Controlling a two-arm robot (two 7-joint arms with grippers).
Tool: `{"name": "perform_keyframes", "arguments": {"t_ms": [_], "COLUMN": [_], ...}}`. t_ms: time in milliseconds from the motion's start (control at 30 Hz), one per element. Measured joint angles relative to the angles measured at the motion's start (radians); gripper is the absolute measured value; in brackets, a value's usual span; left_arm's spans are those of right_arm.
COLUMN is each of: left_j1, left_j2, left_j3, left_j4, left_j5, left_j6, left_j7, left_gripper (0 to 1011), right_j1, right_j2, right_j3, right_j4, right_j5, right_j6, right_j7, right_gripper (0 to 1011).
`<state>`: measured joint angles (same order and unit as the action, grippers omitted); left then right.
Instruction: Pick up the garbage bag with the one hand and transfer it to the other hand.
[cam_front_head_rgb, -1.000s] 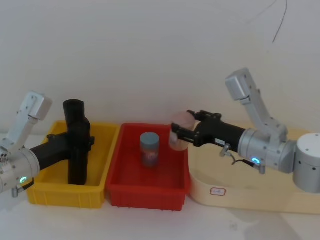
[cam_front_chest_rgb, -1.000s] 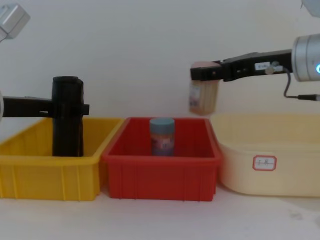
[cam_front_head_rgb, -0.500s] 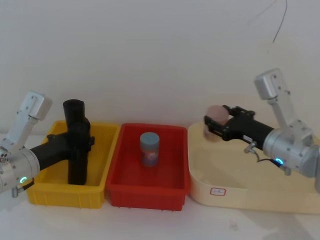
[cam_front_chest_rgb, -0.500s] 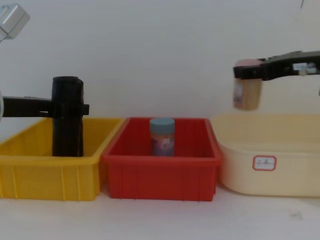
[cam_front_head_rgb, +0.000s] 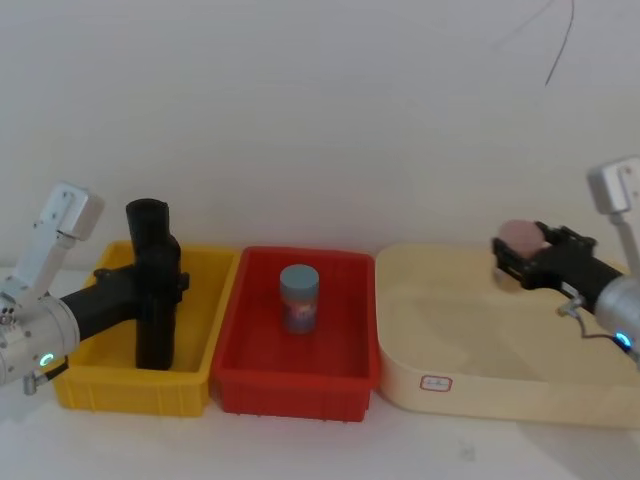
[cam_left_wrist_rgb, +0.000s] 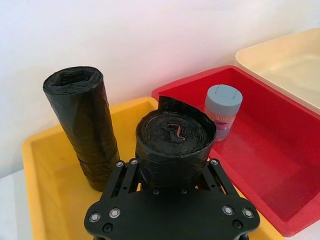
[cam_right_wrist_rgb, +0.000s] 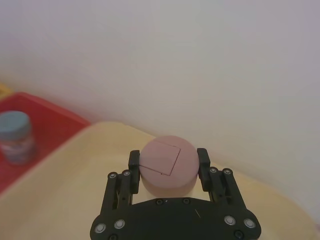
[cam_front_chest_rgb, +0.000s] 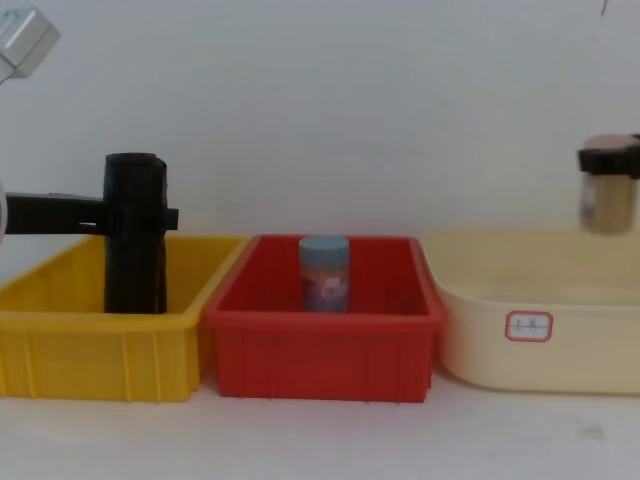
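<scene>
The garbage bag (cam_left_wrist_rgb: 175, 142), a matte-black roll, stands upright in the yellow bin (cam_front_head_rgb: 130, 385). My left gripper (cam_left_wrist_rgb: 172, 165), on the green-lit wrist, is shut on it around its upper half. From the front the same roll (cam_front_chest_rgb: 135, 240) rises above the bin wall with the left gripper (cam_front_chest_rgb: 165, 215) coming in level from the left. A second look-alike roll (cam_left_wrist_rgb: 82, 120) stands free just beside it. My right gripper (cam_right_wrist_rgb: 168, 162), on the blue-lit wrist, is shut on a pink-lidded jar (cam_right_wrist_rgb: 165, 172) far to the right, above the cream tub (cam_front_head_rgb: 480, 385).
A red bin (cam_front_head_rgb: 290, 385) sits between the yellow bin and the cream tub, with a blue-lidded jar (cam_front_head_rgb: 299, 298) standing in it. The three containers stand edge to edge against a white wall. The cream tub's floor (cam_front_head_rgb: 440, 320) is bare.
My right gripper has carried the pink-lidded jar rightward, from above the red bin's right edge to over the middle of the cream tub. The left gripper and its roll have not moved.
</scene>
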<state>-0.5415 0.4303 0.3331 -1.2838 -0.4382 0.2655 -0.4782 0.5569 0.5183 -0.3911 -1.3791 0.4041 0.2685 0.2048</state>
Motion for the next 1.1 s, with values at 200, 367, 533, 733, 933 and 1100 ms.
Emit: {"name": "perform_keyframes", "arguments": {"t_ms": [200,367,533,733,933,1100], "left_j1": [0.0,0.0,0.0,0.0,0.0,0.006], "left_j2": [0.0,0.0,0.0,0.0,0.001,0.006], "left_j3": [0.0,0.0,0.0,0.0,0.0,0.0], "left_j4": [0.0,0.0,0.0,0.0,-0.001,-0.022], "left_j5": [0.0,0.0,0.0,0.0,0.0,0.001], "left_j6": [0.0,0.0,0.0,0.0,-0.001,-0.004], "left_j7": [0.0,0.0,0.0,0.0,0.001,0.01], "left_gripper": [433,433,433,433,433,433], "right_j1": [-0.044,-0.065,-0.083,-0.094,-0.103,-0.107], "right_j2": [0.025,0.036,0.046,0.052,0.057,0.059], "right_j3": [0.047,0.07,0.087,0.1,0.109,0.113], "right_j4": [-0.008,-0.012,-0.015,-0.016,-0.018,-0.018], "right_j5": [0.002,0.004,0.007,0.008,0.009,0.01], "right_j6": [0.009,0.013,0.017,0.019,0.021,0.021], "right_j7": [-0.044,-0.064,-0.081,-0.092,-0.1,-0.103], "right_gripper": [753,874,1001,1000,1000,1000]}}
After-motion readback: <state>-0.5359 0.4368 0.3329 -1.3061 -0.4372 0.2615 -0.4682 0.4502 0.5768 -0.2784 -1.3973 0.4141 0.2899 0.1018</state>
